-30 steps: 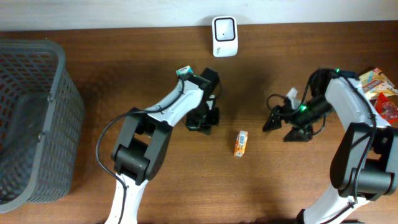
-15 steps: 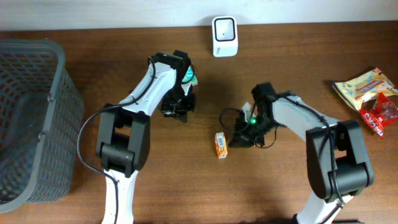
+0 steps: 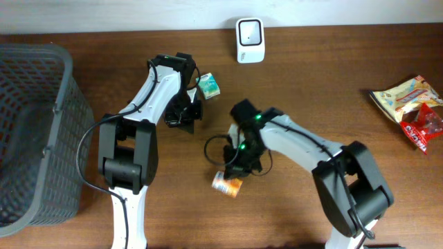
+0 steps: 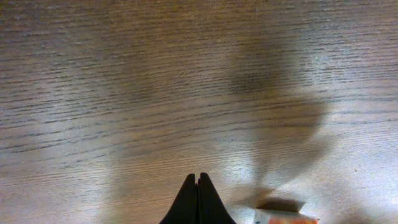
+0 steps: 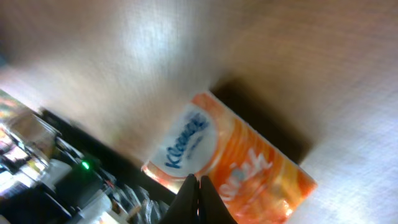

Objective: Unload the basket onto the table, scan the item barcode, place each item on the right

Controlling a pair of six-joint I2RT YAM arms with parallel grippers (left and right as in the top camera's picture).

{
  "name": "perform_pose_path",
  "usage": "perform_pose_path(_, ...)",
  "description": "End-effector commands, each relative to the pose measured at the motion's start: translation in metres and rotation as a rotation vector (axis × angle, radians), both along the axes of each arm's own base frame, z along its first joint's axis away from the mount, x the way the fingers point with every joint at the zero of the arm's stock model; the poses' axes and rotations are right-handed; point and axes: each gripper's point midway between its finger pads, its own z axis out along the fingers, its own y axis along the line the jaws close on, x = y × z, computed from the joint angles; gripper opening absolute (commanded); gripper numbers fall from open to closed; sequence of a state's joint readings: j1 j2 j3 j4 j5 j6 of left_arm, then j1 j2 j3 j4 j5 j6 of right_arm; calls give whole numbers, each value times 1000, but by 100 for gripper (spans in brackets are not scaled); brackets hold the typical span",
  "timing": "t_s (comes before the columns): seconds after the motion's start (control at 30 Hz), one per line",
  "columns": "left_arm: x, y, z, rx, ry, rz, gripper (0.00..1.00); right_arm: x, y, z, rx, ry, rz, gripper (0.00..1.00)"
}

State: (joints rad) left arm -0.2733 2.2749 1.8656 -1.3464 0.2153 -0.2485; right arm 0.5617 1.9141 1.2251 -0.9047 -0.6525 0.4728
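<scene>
An orange and white Kleenex tissue pack (image 3: 227, 184) lies tilted near the table's front middle; no barcode shows on it. My right gripper (image 3: 235, 171) is right above it. In the right wrist view the shut fingertips (image 5: 199, 182) pinch the wrapper at the edge of the tissue pack (image 5: 249, 168). The white scanner (image 3: 249, 31) stands at the back edge, far from the pack. My left gripper (image 3: 185, 119) hangs shut over bare wood, and in its wrist view the left gripper (image 4: 198, 180) holds nothing.
A small green and white box (image 3: 209, 86) lies beside the left arm. A grey mesh basket (image 3: 66, 90) fills the left side. Two snack bags, one yellow (image 3: 405, 93) and one red (image 3: 423, 126), sit at the right edge.
My right arm swept left across the table and shut on the tissue pack, which moved left and toward the front. The left arm pulled back left and left the green box on the table.
</scene>
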Motion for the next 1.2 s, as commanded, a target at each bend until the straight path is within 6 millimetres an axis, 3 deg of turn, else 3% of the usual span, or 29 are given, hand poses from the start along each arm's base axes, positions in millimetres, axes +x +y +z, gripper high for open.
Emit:
perform_pose_path(0.0, 6, 1, 4, -2, -24, -17, 2, -29, -1, -5, -144, 4, 74, 4)
perform_pose_path(0.07, 6, 1, 4, -2, -24, -17, 3, -25, -8, -9, -197, -31, 84, 4)
perform_pose_path(0.1, 6, 0, 4, -3, -25, -17, 7, -15, -12, -6, -168, -67, 111, 17)
perform_pose_path(0.13, 6, 1, 4, -2, -24, -17, 8, -7, -19, -6, -140, -101, 154, 39)
perform_pose_path(0.17, 6, 0, 4, -3, -26, -17, 11, -1, -23, -6, -108, -143, 217, 52)
perform_pose_path(0.27, 11, -1, 3, -9, -47, -17, 30, -2, -10, -7, 34, -316, 515, 66)
perform_pose_path(0.37, 12, -1, 3, -9, -49, -17, 35, -3, 10, -8, 79, -369, 550, 60)
perform_pose_path(0.53, 12, -1, 3, -9, -49, -18, 37, -19, 14, -27, 49, -273, 537, 49)
perform_pose_path(0.7, 13, 0, 3, -3, -55, -19, 40, -19, 12, -30, 31, -242, 503, 8)
perform_pose_path(0.73, 13, 0, 3, -3, -54, -19, 40, -15, 11, -29, 28, -233, 468, 4)
perform_pose_path(0.8, 14, -1, 2, -4, -58, -19, 52, -2, 19, -9, 154, -202, 388, 4)
perform_pose_path(0.83, 15, -1, 2, -5, -62, -20, 70, 12, 21, 10, 238, -184, 324, 4)
perform_pose_path(0.87, 16, -2, 2, -7, -67, -19, 99, 27, 19, 30, 310, -168, 258, 4)
perform_pose_path(0.93, 18, -2, 2, -9, -76, -19, 99, 74, 7, 83, 551, -179, 90, 4)
perform_pose_path(1.07, 29, -5, 1, -21, -119, -19, 99, 129, -32, 165, 1002, -320, -46, 4)
perform_pose_path(1.13, 32, -6, 0, -26, -134, -18, 99, 147, -47, 174, 1035, -343, -85, 4)
perform_pose_path(1.17, 34, -7, 0, -27, -140, -18, 99, 154, -52, 166, 982, -375, -96, 5)
